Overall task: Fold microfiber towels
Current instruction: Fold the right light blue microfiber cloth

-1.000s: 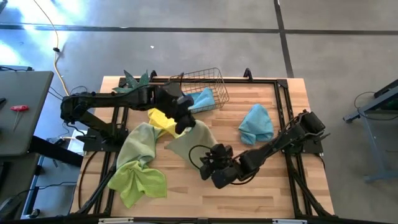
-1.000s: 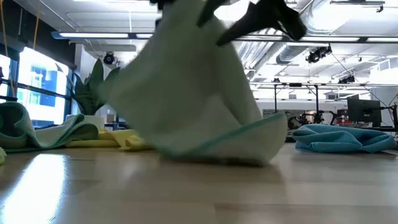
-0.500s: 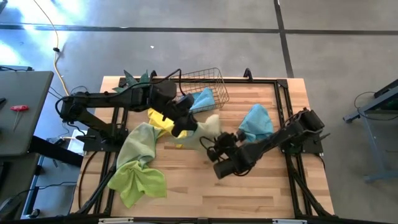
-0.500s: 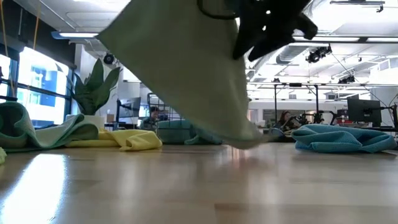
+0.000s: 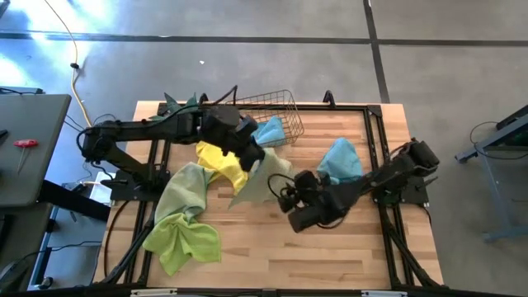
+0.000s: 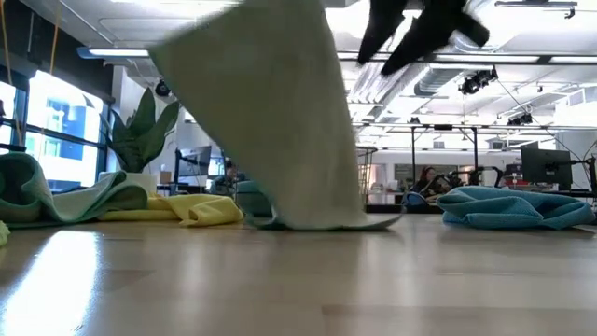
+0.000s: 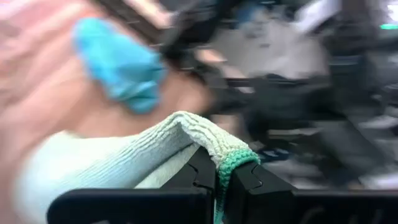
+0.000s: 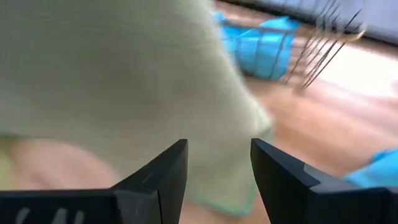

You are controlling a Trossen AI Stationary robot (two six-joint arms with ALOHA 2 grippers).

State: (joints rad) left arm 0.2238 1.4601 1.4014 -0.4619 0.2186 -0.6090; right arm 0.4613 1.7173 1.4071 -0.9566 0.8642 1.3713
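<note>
A pale sage microfiber towel (image 5: 266, 177) hangs below my left gripper (image 5: 252, 155), which is shut on it above the table's middle. In the low view the towel (image 6: 270, 121) drapes down and its lower end (image 6: 322, 222) rests on the wood. My right gripper (image 5: 290, 195) stands open just to the right of the hanging towel. In the right wrist view its fingers point at the cloth (image 8: 124, 74) with nothing between them. A yellow towel (image 5: 223, 161) lies under my left arm. A light blue towel (image 5: 340, 162) lies at the right. My left gripper pinches the sage towel's green-hemmed edge (image 7: 231, 163) between its two shut fingers, where the cloth bunches into a fold. The fingers slant downward from the table's left side. The towel hangs slack below them, its lower end on the table.
A wire basket (image 5: 272, 111) at the far edge holds another blue towel (image 5: 268, 130). A sage and a lime towel (image 5: 183, 216) lie crumpled at the near left. A spiky plant (image 5: 177, 107) stands at the far left. Bare wood lies along the near edge.
My left gripper has risen and tipped, drawing the sage towel from a wider hanging drape into a narrower one with only its lower end on the table. My right gripper has moved toward the far edge and turned toward the towel, staying open.
</note>
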